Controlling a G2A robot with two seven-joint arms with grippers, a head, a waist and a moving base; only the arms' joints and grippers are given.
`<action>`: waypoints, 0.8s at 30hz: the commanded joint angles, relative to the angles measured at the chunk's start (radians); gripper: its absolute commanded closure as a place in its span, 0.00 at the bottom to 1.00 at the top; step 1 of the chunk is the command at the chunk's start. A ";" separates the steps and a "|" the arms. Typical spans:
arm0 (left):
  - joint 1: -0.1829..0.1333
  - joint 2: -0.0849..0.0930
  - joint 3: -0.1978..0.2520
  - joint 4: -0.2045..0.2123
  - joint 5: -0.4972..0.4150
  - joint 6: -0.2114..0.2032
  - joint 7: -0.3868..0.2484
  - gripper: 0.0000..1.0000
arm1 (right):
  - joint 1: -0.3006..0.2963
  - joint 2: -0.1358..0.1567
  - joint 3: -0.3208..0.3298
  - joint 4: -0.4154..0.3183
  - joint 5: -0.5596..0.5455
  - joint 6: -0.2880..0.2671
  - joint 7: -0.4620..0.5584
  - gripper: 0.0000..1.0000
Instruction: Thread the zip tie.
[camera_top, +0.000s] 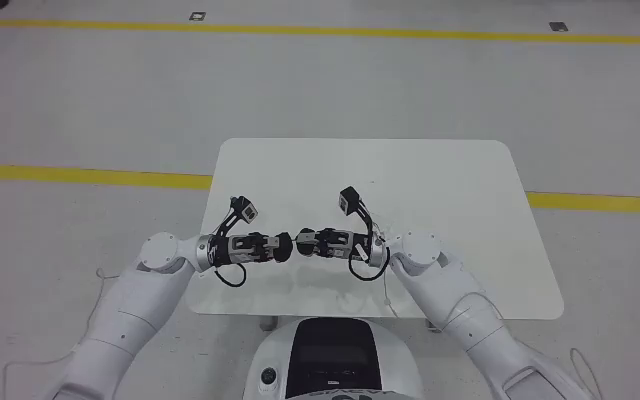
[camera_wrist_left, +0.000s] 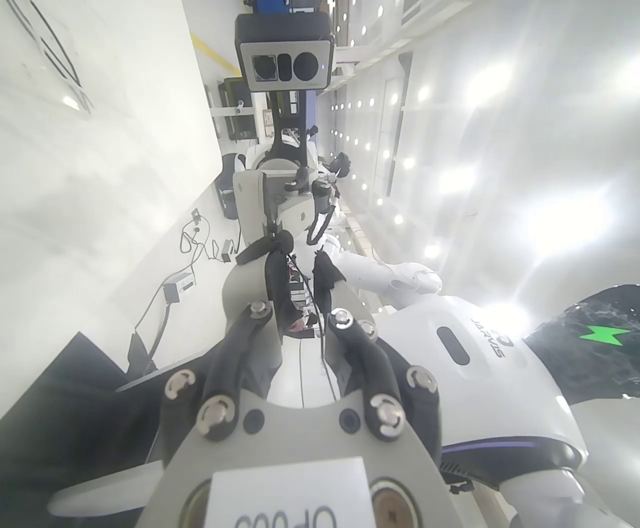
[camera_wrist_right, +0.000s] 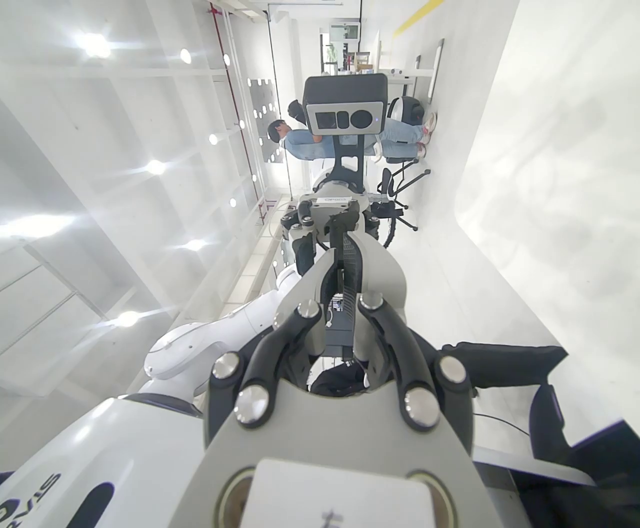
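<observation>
Two arms meet tip to tip well above the near half of the white counter (camera_top: 440, 200). The left arm (camera_top: 215, 250) comes in from one side and the right arm (camera_top: 380, 245) from the other. Both lie flat and level, with elbows out wide.

The left fingers (camera_wrist_left: 275, 292) and the right fingers (camera_wrist_right: 352, 265) point straight at each other. Their black tips touch or nearly touch; I cannot tell which.

The left fingers are a little apart. A thin black strip, the zip tie (camera_wrist_left: 321, 350), runs down the gap between them, close to one finger. I cannot tell if that finger touches it. The right fingers are almost pressed together, with just a thin slit between them. What sits in that slit is too dark to make out. The far end of the tie is lost among the black tips.

The left camera (camera_top: 245, 210) and the right camera (camera_top: 349, 199) stand up on the wrists, with looped black wires beside them. In each wrist view, the other arm's camera hides part of the room behind.

Past the arms, the counter goes on, white with round corners. Farther off is the grey floor (camera_top: 120, 100). One yellow line (camera_top: 100, 176) runs behind the counter. A black chair (camera_wrist_right: 395, 185) stands on the floor far beyond the left arm.
</observation>
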 joint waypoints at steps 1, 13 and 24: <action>0.001 0.000 0.000 -0.001 0.004 0.000 0.004 0.88 | 0.000 0.000 -0.001 0.000 0.002 -0.002 0.001 1.00; -0.001 -0.001 0.003 0.003 0.011 0.000 0.012 0.90 | 0.001 0.003 -0.006 -0.003 0.010 -0.010 0.016 1.00; -0.002 -0.001 0.006 0.007 0.011 0.000 0.013 0.91 | 0.002 0.006 -0.014 -0.009 0.007 -0.011 0.021 1.00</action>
